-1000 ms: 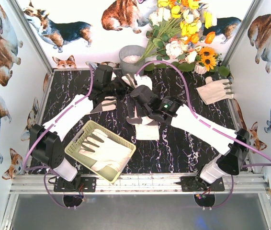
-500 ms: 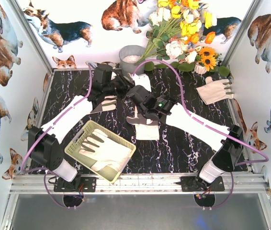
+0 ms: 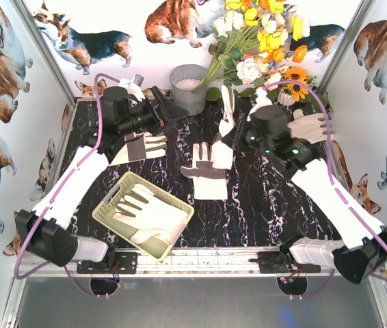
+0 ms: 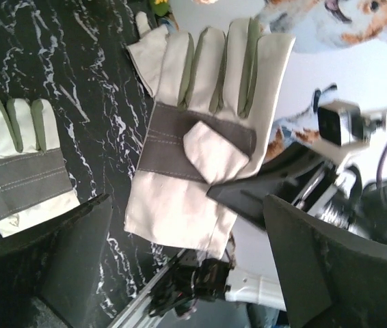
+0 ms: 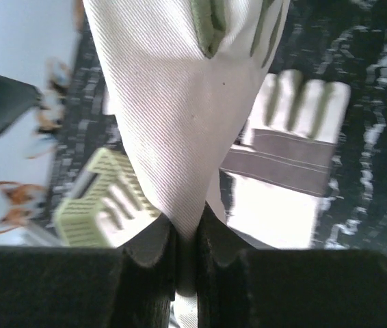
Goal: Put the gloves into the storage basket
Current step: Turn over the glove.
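Observation:
My right gripper (image 3: 238, 132) (image 5: 187, 253) is shut on the cuff cloth of a cream glove (image 3: 227, 115) (image 5: 180, 116), which hangs in the air above the middle of the table. The left wrist view shows that glove (image 4: 200, 130) spread flat, grey palm patch facing me. My left gripper (image 3: 171, 109) (image 4: 187, 273) is open and empty, raised at the back left, apart from the glove. Other gloves lie at the left (image 3: 145, 145), in the centre (image 3: 204, 172) and at the back right (image 3: 310, 128). The storage basket (image 3: 115, 198) (image 5: 94, 198) at the front left holds gloves (image 3: 149, 215).
A grey metal bucket (image 3: 188, 85) stands at the back wall, with a bunch of flowers (image 3: 262, 41) to its right. Metal frame posts mark the table's corners. Purple cables loop above both arms.
The left gripper opened, let go of the glove and drew back to the left. The right gripper shut on that glove and lifted it up and to the right.

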Action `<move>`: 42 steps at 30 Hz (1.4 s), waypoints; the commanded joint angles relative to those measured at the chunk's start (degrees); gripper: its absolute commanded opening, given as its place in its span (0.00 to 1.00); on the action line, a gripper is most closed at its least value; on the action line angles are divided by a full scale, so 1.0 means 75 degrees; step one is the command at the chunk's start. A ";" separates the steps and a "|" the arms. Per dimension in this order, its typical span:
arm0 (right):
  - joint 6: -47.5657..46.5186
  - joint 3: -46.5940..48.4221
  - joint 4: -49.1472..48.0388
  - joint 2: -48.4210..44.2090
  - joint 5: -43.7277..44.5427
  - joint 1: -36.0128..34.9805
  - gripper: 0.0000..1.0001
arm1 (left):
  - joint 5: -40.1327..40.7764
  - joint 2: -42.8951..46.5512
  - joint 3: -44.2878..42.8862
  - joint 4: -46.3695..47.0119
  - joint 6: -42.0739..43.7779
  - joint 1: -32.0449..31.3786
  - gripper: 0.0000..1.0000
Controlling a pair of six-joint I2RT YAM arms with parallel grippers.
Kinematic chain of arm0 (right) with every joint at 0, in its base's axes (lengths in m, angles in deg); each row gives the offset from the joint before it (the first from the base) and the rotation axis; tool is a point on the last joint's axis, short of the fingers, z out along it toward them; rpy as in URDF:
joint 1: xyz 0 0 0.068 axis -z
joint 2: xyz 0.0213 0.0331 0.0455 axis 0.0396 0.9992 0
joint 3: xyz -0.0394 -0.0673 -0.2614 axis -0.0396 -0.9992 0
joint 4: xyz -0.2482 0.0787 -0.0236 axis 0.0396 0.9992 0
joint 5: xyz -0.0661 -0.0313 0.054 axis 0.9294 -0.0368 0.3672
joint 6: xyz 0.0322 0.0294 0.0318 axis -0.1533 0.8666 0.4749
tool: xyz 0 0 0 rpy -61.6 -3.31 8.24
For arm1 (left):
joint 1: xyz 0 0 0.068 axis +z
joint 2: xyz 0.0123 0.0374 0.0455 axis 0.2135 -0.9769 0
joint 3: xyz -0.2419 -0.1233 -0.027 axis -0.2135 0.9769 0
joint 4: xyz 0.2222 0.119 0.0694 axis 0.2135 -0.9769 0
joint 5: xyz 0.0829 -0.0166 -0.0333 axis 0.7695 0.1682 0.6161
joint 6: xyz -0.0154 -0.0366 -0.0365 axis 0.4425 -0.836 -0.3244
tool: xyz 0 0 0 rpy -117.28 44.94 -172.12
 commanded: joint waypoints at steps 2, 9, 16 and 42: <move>0.1542 -0.0872 -0.3087 -0.0747 -0.3748 0.0939 0.00 | -0.1314 0.0313 0.0417 0.0816 0.1021 0.0150 0.86; 0.2428 -0.1191 -0.4363 -0.1084 -0.4914 0.1104 0.00 | -0.2874 0.0064 0.0948 0.3033 -0.0114 0.0348 0.84; 0.2314 -0.1143 -0.3821 -0.1045 -0.5233 0.1092 0.00 | -0.3011 0.0004 0.0928 0.4306 -0.0769 0.0231 0.54; 0.1288 -0.0608 -0.1526 -0.0934 -0.4684 0.1104 0.00 | -0.3579 -0.1082 0.0643 0.4243 -0.0749 -0.0876 0.17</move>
